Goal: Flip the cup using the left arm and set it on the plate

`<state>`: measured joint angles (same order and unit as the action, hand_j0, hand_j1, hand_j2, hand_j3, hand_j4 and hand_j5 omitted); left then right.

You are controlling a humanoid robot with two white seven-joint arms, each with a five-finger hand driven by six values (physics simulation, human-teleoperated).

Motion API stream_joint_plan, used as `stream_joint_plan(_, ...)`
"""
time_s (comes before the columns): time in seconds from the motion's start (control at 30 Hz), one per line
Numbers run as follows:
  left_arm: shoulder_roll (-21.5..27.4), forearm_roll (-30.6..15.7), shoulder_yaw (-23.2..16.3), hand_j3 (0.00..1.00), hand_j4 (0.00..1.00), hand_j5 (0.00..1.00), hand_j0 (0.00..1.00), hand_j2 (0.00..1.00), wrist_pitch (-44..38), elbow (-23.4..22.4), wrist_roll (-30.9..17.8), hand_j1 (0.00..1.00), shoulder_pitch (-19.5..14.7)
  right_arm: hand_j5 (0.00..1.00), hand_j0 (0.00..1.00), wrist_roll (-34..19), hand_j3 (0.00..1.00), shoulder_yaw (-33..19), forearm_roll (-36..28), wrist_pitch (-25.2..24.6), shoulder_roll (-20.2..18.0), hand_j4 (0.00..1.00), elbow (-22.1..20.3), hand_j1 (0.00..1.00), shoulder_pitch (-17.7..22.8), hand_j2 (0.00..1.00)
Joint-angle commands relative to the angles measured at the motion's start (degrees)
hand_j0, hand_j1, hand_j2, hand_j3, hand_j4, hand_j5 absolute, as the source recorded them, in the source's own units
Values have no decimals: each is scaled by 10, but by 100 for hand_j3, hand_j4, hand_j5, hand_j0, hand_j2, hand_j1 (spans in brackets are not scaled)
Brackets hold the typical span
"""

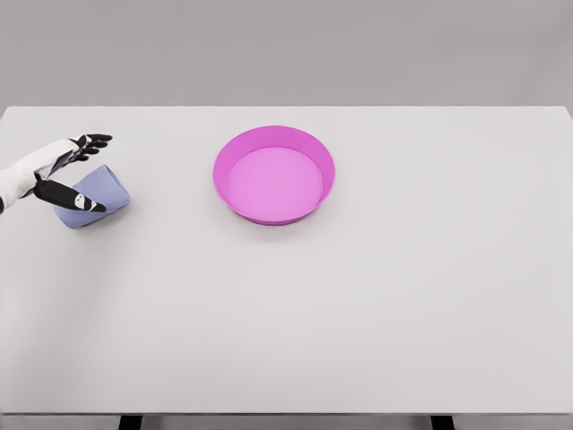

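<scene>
White tabletop (pixel 358 313): I am bracketing the tipped lavender cup (pixel 97 194) at far left with the left hand (pixel 67 170), fingers apart; closing squarely should aid flipping toward the magenta plate (pixel 235 202).

Bench (pixel 358 313): matt, smooth, off-white. Plate (pixel 274 211): smooth pink plastic look, faint sheen. Cup (pixel 106 188): matt lavender plastic look. Robot hand (pixel 67 170): glossy black fingers.

The left robot hand (pixel 64 170) reaches in from the left edge, fingers spread apart.
</scene>
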<state>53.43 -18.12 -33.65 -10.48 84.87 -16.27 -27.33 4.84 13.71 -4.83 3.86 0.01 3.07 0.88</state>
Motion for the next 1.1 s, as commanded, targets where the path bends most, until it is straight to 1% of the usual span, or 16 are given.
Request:
stream_joint_plan(0.0, -7, 2, 0, 100, 100, 100, 100, 100, 0, -7, 0, 100, 0, 100, 100, 0, 100, 0, 0, 0, 0, 100, 0, 100, 0, 100)
stream_joint_plan(0.27, -9, 4, -3, 100, 100, 100, 100, 100, 0, -34, -1, 100, 0, 100, 100, 0, 100, 0, 0, 0, 0, 100, 0, 100, 0, 100)
stream_joint_plan(0.3, -10, 4, -3, 100, 100, 100, 100, 100, 0, -34, -1, 100, 1, 100, 100, 0, 100, 0, 0, 0, 0, 100, 0, 100, 0, 100)
stream_joint_plan(0.37, -17, 5, -15, 100, 100, 100, 100, 100, 0, -34, -1, 100, 0, 100, 100, 0, 100, 0, 0, 0, 0, 100, 0, 100, 0, 100)
stream_joint_plan(0.63, -18, 4, -15, 100, 100, 100, 100, 100, 0, -34, 0, 100, -4, 100, 100, 0, 100, 0, 0, 0, 0, 100, 0, 100, 0, 100)
stream_joint_plan(0.97, -18, 3, -16, 100, 100, 100, 100, 100, -5, -33, 0, 100, -1, 100, 100, 0, 100, 0, 0, 0, 0, 100, 0, 100, 0, 100)
stream_joint_plan(1.0, -17, 2, -17, 99, 99, 99, 99, 99, -5, -32, 0, 99, 0, 100, 100, 0, 100, 0, 0, 0, 0, 100, 0, 100, 0, 100)
stream_joint_plan(1.07, -17, 2, -18, 91, 91, 91, 91, 91, -5, -32, -1, 91, 0, 100, 100, 0, 100, 0, 0, 0, 0, 100, 0, 100, 1, 100)
